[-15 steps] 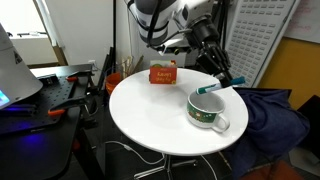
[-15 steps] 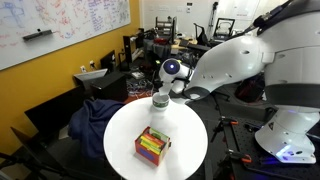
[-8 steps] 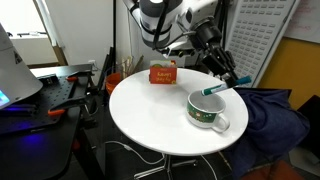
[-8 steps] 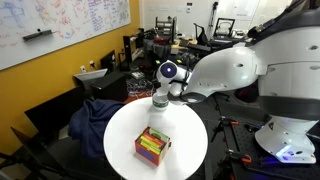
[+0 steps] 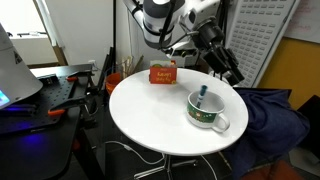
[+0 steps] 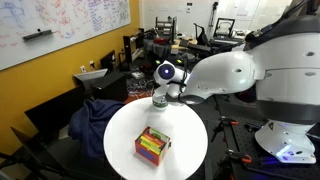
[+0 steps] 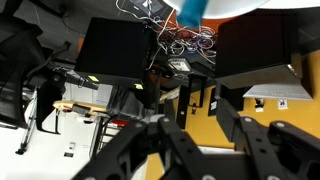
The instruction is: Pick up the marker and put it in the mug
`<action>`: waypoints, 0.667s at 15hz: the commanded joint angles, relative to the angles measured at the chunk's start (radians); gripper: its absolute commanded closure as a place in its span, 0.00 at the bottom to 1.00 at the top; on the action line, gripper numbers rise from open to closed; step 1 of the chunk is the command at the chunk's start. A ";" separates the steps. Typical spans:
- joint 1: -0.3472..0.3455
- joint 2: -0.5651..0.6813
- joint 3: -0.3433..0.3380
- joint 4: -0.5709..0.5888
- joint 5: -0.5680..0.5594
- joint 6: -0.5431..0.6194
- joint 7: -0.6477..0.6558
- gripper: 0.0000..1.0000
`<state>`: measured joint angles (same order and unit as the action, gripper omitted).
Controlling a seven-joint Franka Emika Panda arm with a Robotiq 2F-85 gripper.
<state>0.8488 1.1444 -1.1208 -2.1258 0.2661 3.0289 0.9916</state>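
Note:
The mug (image 5: 206, 109), white with a dark green band, stands on the round white table (image 5: 150, 115) near its edge. The marker (image 5: 202, 96) stands tilted inside the mug, its dark end poking above the rim. My gripper (image 5: 233, 73) hangs above and just beyond the mug, open and empty, not touching the marker. In an exterior view the mug (image 6: 158, 102) sits at the table's far edge under the arm; the marker does not show there. In the wrist view my gripper (image 7: 198, 125) has its fingers apart with nothing between them.
A small orange-red box (image 5: 163, 73) stands at the back of the table; it also shows near the front in an exterior view (image 6: 152, 145). A dark cloth-covered chair (image 5: 275, 115) is beside the table. Desks and equipment surround the table.
The marker, held slanted over the mug's rim before, now rests inside the mug. My gripper has opened and drawn slightly aside.

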 commanded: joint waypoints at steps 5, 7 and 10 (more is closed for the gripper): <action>0.014 0.003 -0.018 0.010 0.011 -0.031 0.011 0.00; 0.017 -0.010 -0.019 0.002 0.011 -0.030 0.006 0.00; 0.027 -0.031 -0.026 -0.013 0.012 -0.023 0.001 0.00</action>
<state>0.8502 1.1436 -1.1239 -2.1233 0.2661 3.0289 0.9916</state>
